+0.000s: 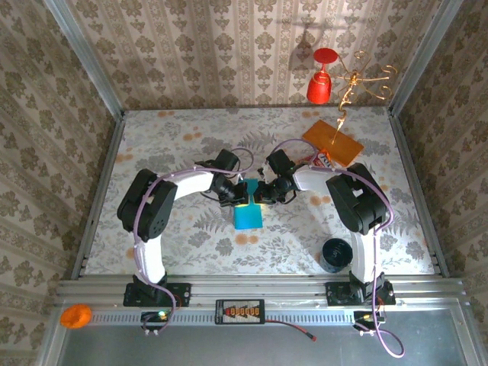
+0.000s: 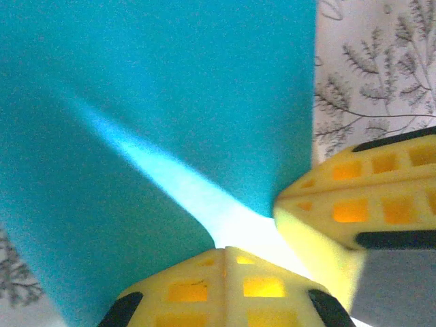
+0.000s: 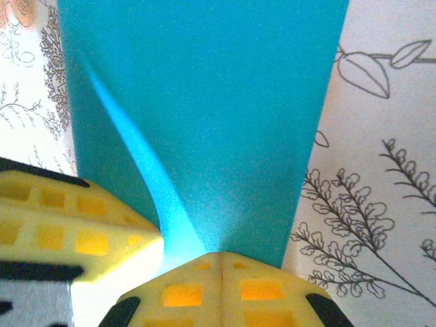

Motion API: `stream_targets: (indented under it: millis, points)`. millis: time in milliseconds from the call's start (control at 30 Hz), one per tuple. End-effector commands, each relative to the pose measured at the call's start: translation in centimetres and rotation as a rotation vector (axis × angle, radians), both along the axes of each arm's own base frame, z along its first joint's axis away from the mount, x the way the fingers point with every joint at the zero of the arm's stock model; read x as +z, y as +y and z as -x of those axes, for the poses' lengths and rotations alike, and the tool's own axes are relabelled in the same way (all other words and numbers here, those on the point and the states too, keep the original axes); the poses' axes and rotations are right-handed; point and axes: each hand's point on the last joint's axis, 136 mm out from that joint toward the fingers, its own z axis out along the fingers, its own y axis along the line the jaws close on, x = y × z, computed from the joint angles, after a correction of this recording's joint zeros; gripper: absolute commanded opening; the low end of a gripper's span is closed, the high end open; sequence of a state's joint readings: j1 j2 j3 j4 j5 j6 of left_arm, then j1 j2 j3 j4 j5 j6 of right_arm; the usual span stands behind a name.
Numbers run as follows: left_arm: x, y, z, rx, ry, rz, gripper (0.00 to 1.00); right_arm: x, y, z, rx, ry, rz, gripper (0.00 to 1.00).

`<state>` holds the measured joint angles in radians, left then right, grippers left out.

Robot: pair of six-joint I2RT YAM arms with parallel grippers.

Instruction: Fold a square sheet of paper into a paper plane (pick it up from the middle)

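Sheet (image 1: pixel 247 216) of teal paper sits at the middle of the table (image 1: pixel 175 244), pinched near its middle by both arms. The left gripper (image 1: pixel 238 197) comes in from 10 o'clock and the right gripper (image 1: pixel 264 194) from 2 o'clock. Each has its yellow fingers (image 3: pixel 184 294) clamped tight on the paper, and the two sets of tips almost touch.

In both wrist views a bright ridge runs from the pinch across the sheet, which suggests the paper bows up there rather than lying flat. No dart shape shows yet, so the folding looks to be at an early stage.

To do this step well, the arms would need to move together at one height, so the pinched middle of the sheet stays level. A pull apart could tear or skew the thin paper.

An orange card (image 1: pixel 333 142) lies well apart at 1 o'clock, a dark round pot (image 1: pixel 335 254) at 4 o'clock.

The pinched part itself is hidden under the fingers. Whether the sheet is single or already doubled cannot be told.
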<state>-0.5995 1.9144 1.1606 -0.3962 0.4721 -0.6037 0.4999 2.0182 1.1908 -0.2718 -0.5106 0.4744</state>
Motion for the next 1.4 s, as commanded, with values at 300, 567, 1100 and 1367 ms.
stream_targets:
  millis: [300, 567, 1100, 1367]
  points:
    - [-3.6, 6.8, 1.9, -0.013, 0.079, -0.075, 0.0, -9.9, -10.9, 7.9, -0.035, 0.296, 0.559, 0.04]
    - [0.7, 8.3, -0.8, 0.058, -0.019, 0.007, 0.0, -10.0, -11.1, 8.1, -0.035, 0.3, 0.566, 0.04]
    - [0.4, -0.5, -2.6, 0.061, -0.067, 0.154, 0.0, -10.6, -11.5, 8.7, -0.034, 0.324, 0.582, 0.04]
    - [-2.0, 5.3, -4.1, 0.198, -0.061, 0.13, 0.0, -10.8, -12.1, 8.8, -0.036, 0.329, 0.597, 0.04]
